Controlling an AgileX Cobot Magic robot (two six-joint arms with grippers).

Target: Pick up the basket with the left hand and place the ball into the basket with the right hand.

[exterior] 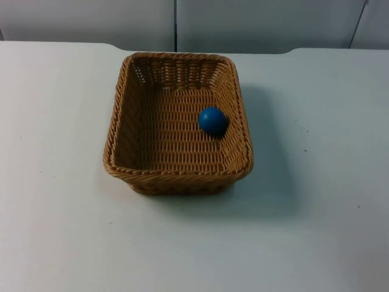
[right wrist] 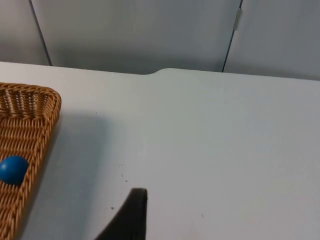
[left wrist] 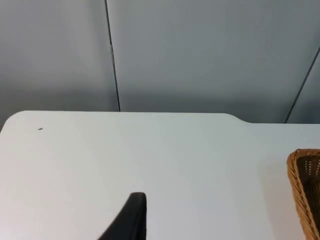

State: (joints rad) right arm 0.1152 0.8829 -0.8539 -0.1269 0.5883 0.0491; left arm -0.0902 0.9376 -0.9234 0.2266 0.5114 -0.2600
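The left hand (left wrist: 131,220) showed as a single black fingertip above bare white desk (left wrist: 150,160), well to the side of the basket; with just that one tip visible, I could not tell how its fingers stood. Past it, a corner of the basket's woven rim (left wrist: 300,185) came into its wrist view, apart from the fingertip. It held nothing that could be seen and touched nothing.

The right hand (right wrist: 131,216) likewise showed one black fingertip over the desk, on the other side of the basket, and its state could not be told either. In its wrist view the near wall of the basket (right wrist: 30,130) stood clear of the fingertip, with a shadow on the desk between them, and the ball (right wrist: 12,170) sat inside the weave.

From the top view, the basket (exterior: 121,134), a tan wicker rectangle with sloping sides, rested flat on the desk near its middle, its far end toward the grey partition wall (exterior: 243,24). The blue ball (exterior: 213,120) lay on the basket's floor, close against the wall on the right arm's side and about halfway along it. The basket cast a soft shadow onto the desk on that same side. A few small dark specks marked the desk surface beyond the shadow.
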